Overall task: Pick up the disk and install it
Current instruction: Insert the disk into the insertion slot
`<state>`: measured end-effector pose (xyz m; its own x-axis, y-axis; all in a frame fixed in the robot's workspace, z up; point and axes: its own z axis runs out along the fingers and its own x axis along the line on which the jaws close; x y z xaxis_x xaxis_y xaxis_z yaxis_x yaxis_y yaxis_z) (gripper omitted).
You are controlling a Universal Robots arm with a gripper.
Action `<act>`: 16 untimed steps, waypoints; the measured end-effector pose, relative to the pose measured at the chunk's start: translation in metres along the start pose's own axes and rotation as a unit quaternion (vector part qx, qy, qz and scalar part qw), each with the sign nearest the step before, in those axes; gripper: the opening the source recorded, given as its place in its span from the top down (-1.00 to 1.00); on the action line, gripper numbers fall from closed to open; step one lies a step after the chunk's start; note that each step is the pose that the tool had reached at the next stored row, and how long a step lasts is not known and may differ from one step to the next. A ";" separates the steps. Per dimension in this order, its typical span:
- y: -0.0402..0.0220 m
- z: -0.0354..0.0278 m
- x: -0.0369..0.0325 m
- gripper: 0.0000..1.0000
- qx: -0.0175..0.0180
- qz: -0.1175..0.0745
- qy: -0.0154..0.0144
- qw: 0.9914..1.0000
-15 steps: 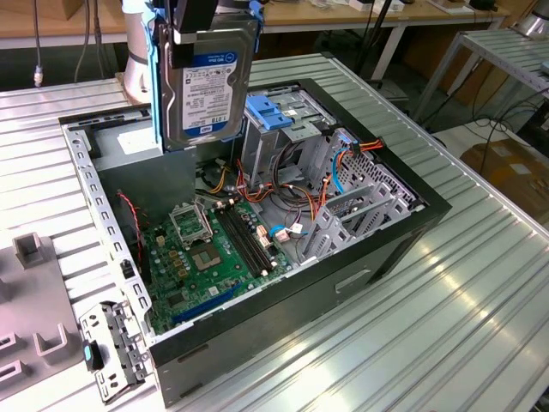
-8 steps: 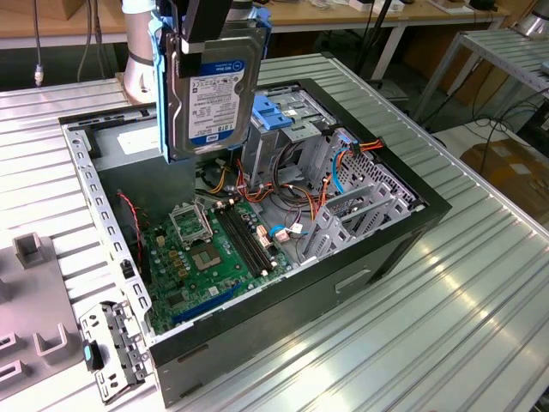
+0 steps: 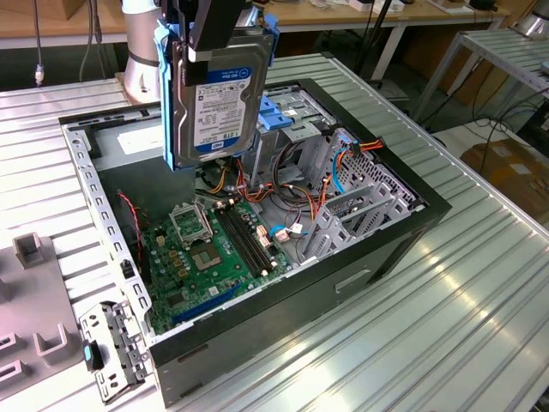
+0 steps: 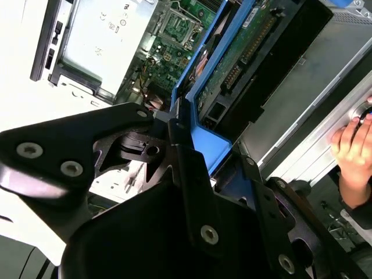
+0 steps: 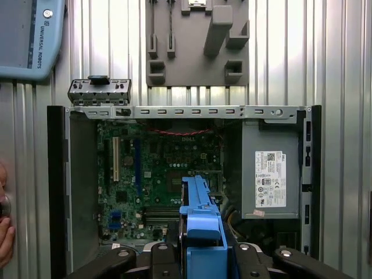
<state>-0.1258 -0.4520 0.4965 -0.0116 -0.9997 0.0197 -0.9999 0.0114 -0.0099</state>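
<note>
I held the disk clenched in my gripper. It was upright with its label facing out, at twelve o'clock in the exterior view. It hung above the open computer case, clear of the motherboard. My arm was cut off by the frame, and the disk hid part of the case behind it. In the first wrist view I saw the disk edge-on, mostly its blue carrier rail. A person's hand was cropped at the second wrist view's edge.
</note>
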 end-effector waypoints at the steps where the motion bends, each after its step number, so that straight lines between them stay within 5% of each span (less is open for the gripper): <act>1: 0.0000 0.0000 0.0001 0.25 0.000 0.000 0.000 1.000; 16: 0.0000 0.0001 0.0055 0.25 0.000 0.000 0.000 1.000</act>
<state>-0.1259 -0.4575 0.4965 -0.0116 -0.9997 0.0197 -0.9999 0.0115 -0.0099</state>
